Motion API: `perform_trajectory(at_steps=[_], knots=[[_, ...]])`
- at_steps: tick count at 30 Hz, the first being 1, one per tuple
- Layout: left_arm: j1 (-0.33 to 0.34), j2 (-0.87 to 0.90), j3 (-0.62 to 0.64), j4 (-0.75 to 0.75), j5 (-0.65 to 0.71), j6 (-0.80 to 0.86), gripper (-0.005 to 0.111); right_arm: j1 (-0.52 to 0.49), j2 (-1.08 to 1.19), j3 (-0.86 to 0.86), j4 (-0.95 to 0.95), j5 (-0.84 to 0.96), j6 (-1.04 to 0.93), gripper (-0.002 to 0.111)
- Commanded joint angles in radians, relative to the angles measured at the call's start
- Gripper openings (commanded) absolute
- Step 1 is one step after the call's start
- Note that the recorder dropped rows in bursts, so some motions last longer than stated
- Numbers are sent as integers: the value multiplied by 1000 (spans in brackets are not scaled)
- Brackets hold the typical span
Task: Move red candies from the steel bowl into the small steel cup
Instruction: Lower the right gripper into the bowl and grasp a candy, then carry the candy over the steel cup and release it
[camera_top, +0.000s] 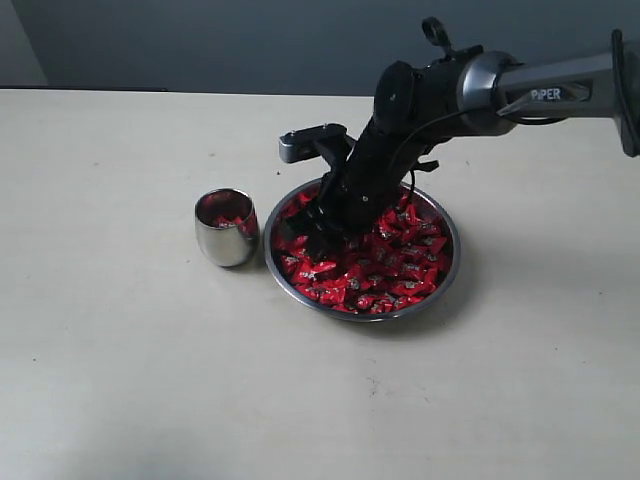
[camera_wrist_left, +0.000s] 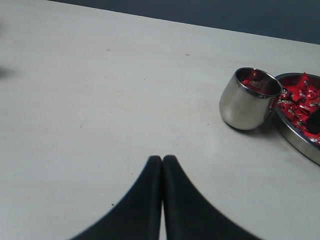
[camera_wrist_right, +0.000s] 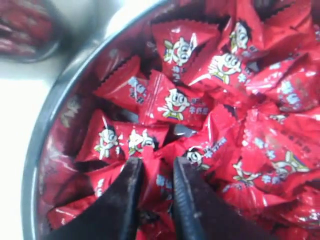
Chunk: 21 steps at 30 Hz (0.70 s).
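- The red candies (camera_wrist_right: 175, 102) are wrapped in shiny red foil, printed with a white cartoon face and crimped at the ends.
- They are heaped in the steel bowl (camera_top: 450, 272) near the middle of the table (camera_top: 120, 380).
- A few are seen in the small steel cup (camera_top: 226, 240), just beside the bowl.
- The right gripper (camera_wrist_right: 157, 165) is pinched on one candy in the heap.
- The left gripper (camera_wrist_left: 162, 159) is closed and empty.

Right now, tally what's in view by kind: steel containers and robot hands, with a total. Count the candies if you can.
steel bowl: 1
small steel cup: 1
robot hands: 2 (left hand, right hand)
total: 4
red candies: too many to count, in both bowl and cup
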Motion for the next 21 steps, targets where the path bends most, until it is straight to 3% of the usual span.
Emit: perform_trajectory(at_steps=[1, 9, 21], knots=[[2, -4, 2, -1, -3, -2, 0, -2, -58, -6, -26, 10, 1, 1], [2, -4, 2, -1, -3, -2, 0, -2, -109, -77, -19, 50, 3, 1], [2, -4, 2, -1, -1, -2, 0, 29, -32, -324, 218, 102, -28, 1]])
